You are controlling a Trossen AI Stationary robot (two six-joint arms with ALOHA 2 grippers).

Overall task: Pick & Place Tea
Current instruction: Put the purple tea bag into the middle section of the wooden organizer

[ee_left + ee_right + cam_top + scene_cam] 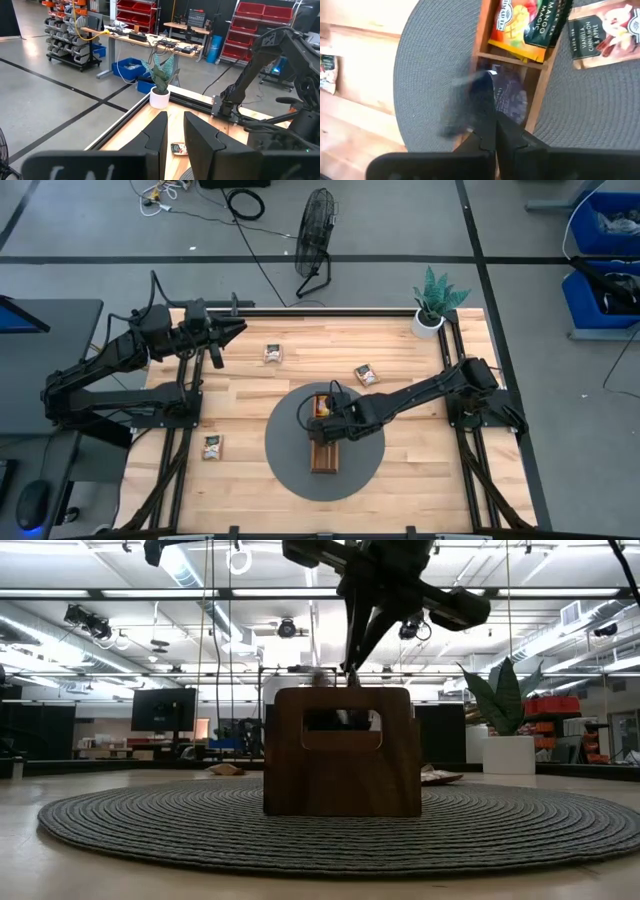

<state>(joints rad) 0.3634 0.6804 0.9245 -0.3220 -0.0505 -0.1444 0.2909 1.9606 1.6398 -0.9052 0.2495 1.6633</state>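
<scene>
A brown wooden tray [325, 450] stands on a round grey mat [290, 470]. One compartment holds an orange tea sachet [520, 25]; the one beside it holds a dark blue sachet [510, 100]. My right gripper [492, 125] is shut and points steeply down over the tray [340, 755]. A blurred dark shape [467, 100] shows at its tips. A tan sachet [605, 32] lies beside the tray. Other sachets [273, 353], [212, 446] lie on the table. My left gripper [235, 330] waits level above the far left corner, a narrow gap between its fingers [155, 135] with nothing in it. My right gripper points down into the tray's dark blue compartment with its fingers [485, 120] shut. A blurred dark shape over the tray's wall [475, 75] hides the fingertips. Whether they pinch it, press a sachet or touch nothing, I cannot tell.
A potted plant [430, 315] stands at the table's far right corner. Black frame rails [180, 460] run along the left and right sides of the table. A sachet [366, 374] lies near the mat's far right edge. Bare wood lies left and right of the mat.
</scene>
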